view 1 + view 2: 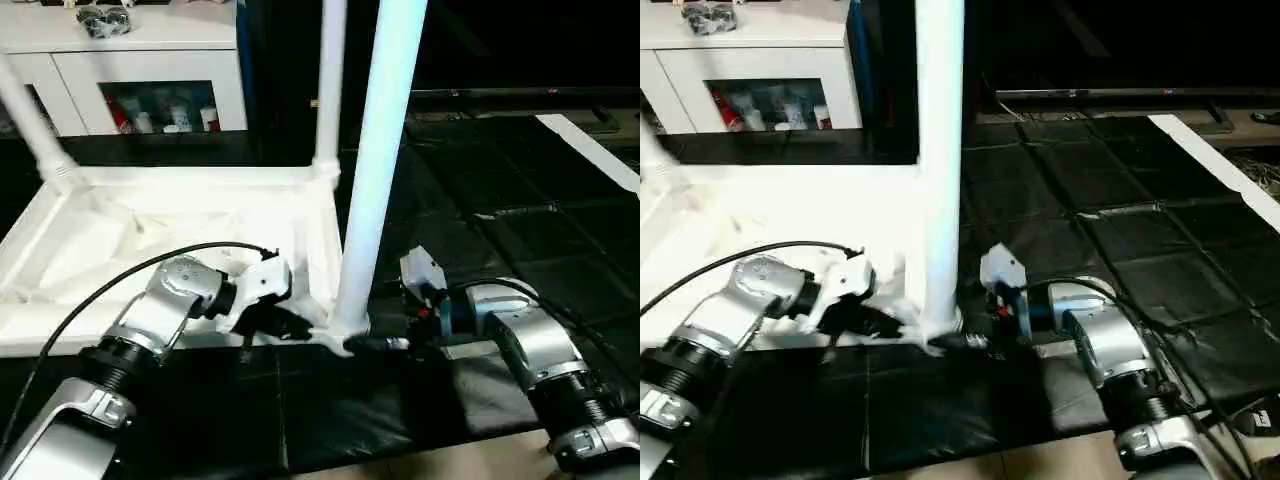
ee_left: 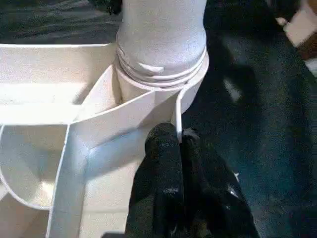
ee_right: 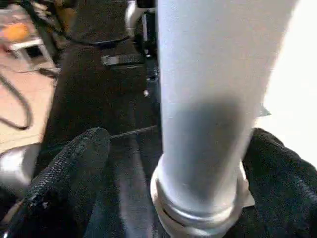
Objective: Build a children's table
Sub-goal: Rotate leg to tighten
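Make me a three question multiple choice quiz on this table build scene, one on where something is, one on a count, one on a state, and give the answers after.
1. Where does the near leg stand?
A. In the tabletop's near corner socket, between the two grippers
B. Flat on the black floor mat
C. On the white cabinet

2. How many legs stand up from the tabletop in the left eye view?
A. One
B. Three
C. Five

3. How is the right gripper set?
A. Shut beside the leg
B. Open, fingers either side of the leg
C. Holding a loose leg in the air

Answers: 1 A, the leg rises from the corner collar. 2 B, the near leg, one behind it, one far left. 3 B, the right wrist view shows a finger each side with gaps.
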Controlling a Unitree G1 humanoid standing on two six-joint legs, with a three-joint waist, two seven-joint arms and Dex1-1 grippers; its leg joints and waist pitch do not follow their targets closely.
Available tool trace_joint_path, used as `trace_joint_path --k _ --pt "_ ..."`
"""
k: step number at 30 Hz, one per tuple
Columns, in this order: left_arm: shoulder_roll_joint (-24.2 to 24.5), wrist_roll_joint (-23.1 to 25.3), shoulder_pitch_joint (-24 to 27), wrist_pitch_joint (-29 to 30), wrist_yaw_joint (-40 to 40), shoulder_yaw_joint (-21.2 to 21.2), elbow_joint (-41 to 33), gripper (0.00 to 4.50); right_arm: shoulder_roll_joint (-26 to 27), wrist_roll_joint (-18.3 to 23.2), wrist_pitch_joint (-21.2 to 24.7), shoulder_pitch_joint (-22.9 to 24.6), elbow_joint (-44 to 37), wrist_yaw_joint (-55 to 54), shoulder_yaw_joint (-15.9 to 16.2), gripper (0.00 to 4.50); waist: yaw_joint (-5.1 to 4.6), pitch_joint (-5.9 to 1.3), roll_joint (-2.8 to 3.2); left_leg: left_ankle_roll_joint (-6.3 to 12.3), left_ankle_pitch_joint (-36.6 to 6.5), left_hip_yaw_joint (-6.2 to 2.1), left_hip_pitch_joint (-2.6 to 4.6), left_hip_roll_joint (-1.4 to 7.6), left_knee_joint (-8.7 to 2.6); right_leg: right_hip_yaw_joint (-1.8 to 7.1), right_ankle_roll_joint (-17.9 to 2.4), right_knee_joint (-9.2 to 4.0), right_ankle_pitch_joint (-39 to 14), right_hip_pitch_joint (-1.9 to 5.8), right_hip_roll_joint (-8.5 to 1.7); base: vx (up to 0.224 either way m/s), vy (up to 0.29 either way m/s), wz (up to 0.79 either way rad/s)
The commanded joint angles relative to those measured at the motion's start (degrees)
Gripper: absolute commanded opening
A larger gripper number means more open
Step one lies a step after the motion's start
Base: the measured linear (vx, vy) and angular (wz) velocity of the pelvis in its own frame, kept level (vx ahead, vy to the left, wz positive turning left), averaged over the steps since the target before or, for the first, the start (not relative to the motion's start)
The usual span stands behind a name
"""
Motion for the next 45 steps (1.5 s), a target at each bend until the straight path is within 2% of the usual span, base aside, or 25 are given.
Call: trace_joint_path --k 1,3,5,8,9,12,14,23,31,32,33,34,35,38,39,40,41,42,43,44,45 --pt "0.6 0.6 -0.5 -1.3 -3.8 -3.0 -0.4 0.0 -0.4 0.8 0.4 -1.9 1.0 2.2 0.7 3.96 0.07 -3.44 -0.03 3.06 -11.8 0.2 0.14 1.55 -3.55 2.72 -11.9 -3.05 -14.9 3.13 -3.08 0.0 0.0 0.0" --pt "0.8 0.6 -0.4 -1.6 -4.5 -3.3 -0.6 0.0 -0.4 1.1 0.7 -2.1 1.3 2.8 0.8 3.58 0.12 -3.44 -0.19 3.06 -11.5 0.24 0.17 1.55 -3.54 2.75 -12.0 -3.03 -14.6 3.15 -3.05 0.0 0.0 0.0" --pt "0.9 0.6 -0.4 -1.8 -4.9 -3.4 -0.6 0.0 -0.5 1.3 0.8 -2.3 1.5 3.3 0.9 3.52 0.36 -3.51 0.0 2.93 -11.2 0.24 0.24 1.6 -3.52 2.74 -12.2 -2.9 -13.9 3.11 -3.05 0.0 0.0 0.0" --pt "0.9 0.6 -0.2 -2.3 -5.6 -3.7 -0.6 0.0 -0.5 1.5 1.1 -2.7 1.9 4.4 1.2 3.39 0.56 -3.57 -0.19 2.89 -10.8 0.24 0.14 1.55 -3.48 2.73 -12.1 -2.78 -13.5 3.22 -3.06 0.0 0.0 0.0" --pt "0.8 0.7 -0.2 -2.5 -5.7 -3.8 -0.6 0.0 -0.4 1.6 1.2 -2.8 2.0 4.8 1.4 3.17 0.57 -3.58 -0.17 2.87 -10.8 0.26 0.17 1.56 -3.47 2.75 -12.2 -2.78 -13.4 3.19 -3.06 0.0 0.0 0.0" --pt "0.8 0.7 -0.2 -2.6 -5.8 -3.9 -0.5 0.0 -0.4 1.7 1.3 -2.9 2.1 5.1 1.5 3.04 0.72 -3.63 -0.19 2.86 -10.4 0.28 0.18 1.56 -3.41 2.76 -12.2 -2.69 -13.0 3.21 -3.05 0.0 0.0 0.0" --pt "0.7 0.7 -0.2 -2.6 -5.9 -3.9 -0.5 0.0 -0.4 1.7 1.4 -3.0 2.4 5.4 1.6 2.73 0.76 -3.62 -0.18 2.85 -10.3 0.28 0.16 1.54 -3.41 2.75 -12.1 -2.71 -13.1 3.24 -3.07 0.0 0.0 0.0" --pt "0.8 0.5 0.0 -3.0 -6.3 -4.0 0.0 0.0 0.3 2.8 3.5 -3.2 3.2 7.8 2.0 2.01 0.88 -3.66 -0.32 2.86 -9.9 0.29 0.15 1.54 -3.37 2.73 -12.1 -2.63 -12.9 3.26 -3.0 0.0 0.0 0.0" --pt "0.0 -0.9 1.3 0.1 -4.6 -2.6 -1.4 0.0 1.0 4.0 6.0 -1.1 0.8 6.7 2.0 1.96 0.95 -3.64 -0.26 2.61 -10.3 0.3 0.16 1.52 -3.36 2.75 -11.8 -2.71 -13.7 3.23 -3.03 0.0 0.0 0.0" --pt "-0.8 -0.9 1.8 2.4 -1.4 -1.6 -2.1 0.0 2.1 3.9 7.4 0.4 -0.7 3.0 1.5 1.96 0.95 -3.64 0.16 2.45 -10.4 0.26 0.22 1.57 -3.41 2.78 -11.9 -2.65 -13.5 3.21 -3.04 0.0 0.0 0.0" --pt "-2.1 -1.1 2.8 5.5 3.0 -0.2 -3.5 0.0 3.9 3.6 9.0 2.2 -2.4 -2.6 0.6 1.96 0.9 -3.51 0.11 2.11 -10.9 0.21 0.21 1.64 -3.52 2.76 -11.8 -2.83 -13.8 3.21 -3.04 0.0 0.0 0.0" --pt "-2.1 -1.1 2.8 5.5 3.0 -0.2 -3.5 0.0 3.9 3.6 9.0 2.2 -2.4 -2.6 0.6 1.96 0.76 -3.44 0.2 1.7 -11.1 0.22 0.11 1.65 -3.61 2.84 -11.6 -2.73 -13.9 3.29 -3.01 0.0 0.0 0.0" --pt "-3.4 -1.5 3.8 8.2 6.5 1.0 -5.2 0.0 6.0 2.4 9.6 3.5 -3.1 -8.5 -0.1 1.96 0.53 -3.14 0.22 0.73 -14.3 0.07 0.27 1.42 -3.84 2.71 -9.8 -3.44 -20.3 3.15 -3.13 0.0 0.0 0.0" --pt "-5.7 -1.2 5.0 13.0 12.6 2.6 -7.2 0.0 9.5 0.6 10.1 4.9 -3.0 -17.2 -1.1 1.96 -0.19 -2.72 0.0 -0.36 -17.7 -0.2 0.72 0.92 -3.92 2.34 -6.6 -4.78 -29.9 2.66 -3.15 -0.017 -0.001 -0.02" --pt "-6.8 -1.0 5.2 14.8 15.1 3.3 -7.3 0.0 11.1 0.0 10.1 5.1 -2.5 -20.5 -1.7 1.96 -0.88 -2.48 -0.12 -0.73 -18.9 -0.44 0.54 0.71 -3.93 2.01 -4.7 -5.28 -34.1 2.69 -3.19 -0.05 -0.004 -0.07" --pt "-7.9 -0.7 5.4 16.2 17.7 4.0 -7.5 0.0 12.7 -0.6 10.2 5.1 -1.8 -24.0 -2.4 1.95 -1.53 -2.31 0.02 -1.17 -19.9 -0.65 0.4 0.63 -3.94 1.65 -2.9 -5.76 -37.2 2.69 -3.23 0.0 0.0 0.0" --pt "-9.0 -0.5 5.5 17.2 20.0 4.7 -7.4 0.0 14.1 -1.1 10.4 4.9 -0.9 -27.3 -3.1 1.95 -2.21 -2.28 -0.09 -1.17 -21.6 -0.88 0.64 0.12 -3.54 0.86 -0.8 -6.73 -40.9 2.59 -3.16 0.0 0.0 0.0" --pt "-9.6 -0.3 5.7 17.9 21.5 5.1 -7.7 0.0 15.0 -1.5 10.8 4.9 -0.8 -29.3 -3.5 1.95 -2.58 -2.21 0.12 -1.15 -22.3 -0.85 0.93 0.11 -3.51 0.69 -0.3 -7.11 -41.8 2.37 -3.13 0.0 0.0 0.0" --pt "-11.2 -0.3 5.8 19.3 24.1 5.9 -8.0 0.0 17.0 -1.7 10.9 4.4 0.3 -33.0 -4.5 1.95 -3.34 -2.23 0.21 -0.94 -23.6 -1.06 1.13 -0.08 -3.28 -0.05 0.4 -7.67 -42.5 2.28 -3.01 0.0 0.0 0.0" --pt "-12.6 -0.3 5.8 20.4 26.4 6.6 -8.2 0.0 18.8 -1.7 11.1 3.7 1.5 -36.3 -5.6 1.95 -3.96 -2.21 0.69 -0.86 -25.4 -1.25 1.63 0.03 -3.17 -0.6 0.3 -8.15 -42.2 2.01 -2.98 0.0 0.0 0.0" --pt "-13.9 -0.2 5.8 21.7 28.5 7.2 -8.6 0.0 20.4 -1.8 11.3 2.9 2.5 -39.6 -6.6 1.94 -4.27 -2.3 1.12 -0.8 -26.5 -1.5 1.91 0.29 -3.33 -0.77 -0.4 -8.15 -40.6 2.12 -3.09 0.0 0.0 0.0"
